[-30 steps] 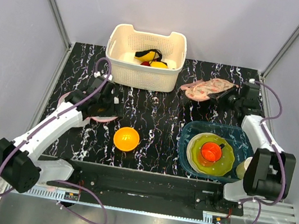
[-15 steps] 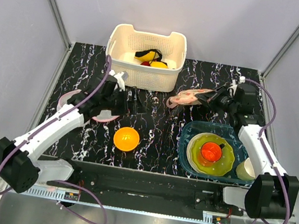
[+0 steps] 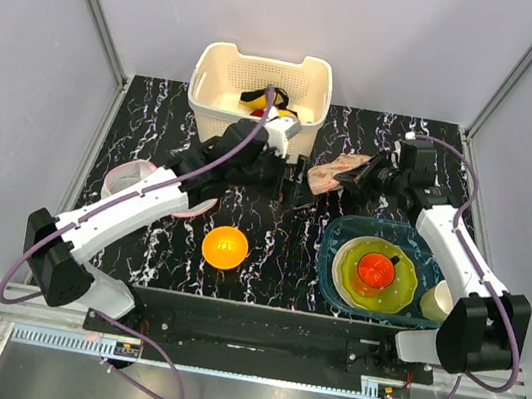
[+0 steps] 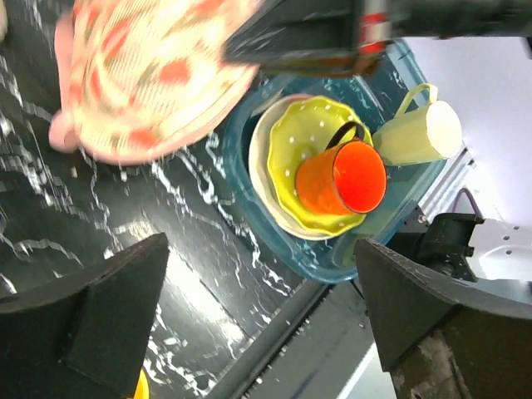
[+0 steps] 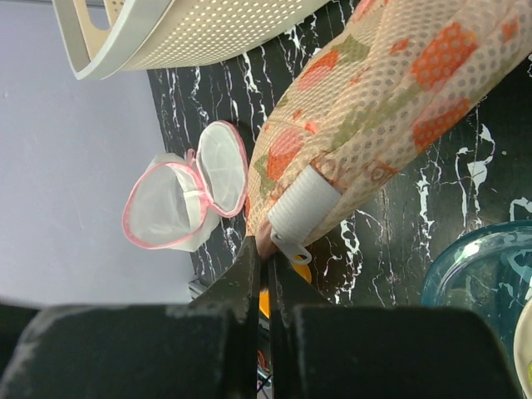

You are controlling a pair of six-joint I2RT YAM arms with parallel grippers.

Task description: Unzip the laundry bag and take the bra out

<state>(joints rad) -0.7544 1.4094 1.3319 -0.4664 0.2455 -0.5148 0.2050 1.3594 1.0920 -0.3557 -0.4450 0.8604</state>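
Floral cream-pink mesh laundry bag (image 3: 334,173), between cream basket (image 3: 203,88) and teal tray (image 3: 334,233): right gripper (image 5: 264,252) clamped on edging; left gripper (image 4: 259,245) wide-spread beside.

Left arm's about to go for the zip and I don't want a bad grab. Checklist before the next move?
1. Right claw shut on the laundry bag edge: ok.
2. Left claw open: ok, fingers wide apart.
3. Left claw lined up on the bag: not ok. The bag sits in the upper-left corner of the left wrist view, off the gap.
4. Zip pull located: cannot tell. Only a white tab shows beside the right claw's grip.
5. Bag unzipped: cannot tell, no opening shows in any view.
6. Bag's height over the blue tray: cannot tell.
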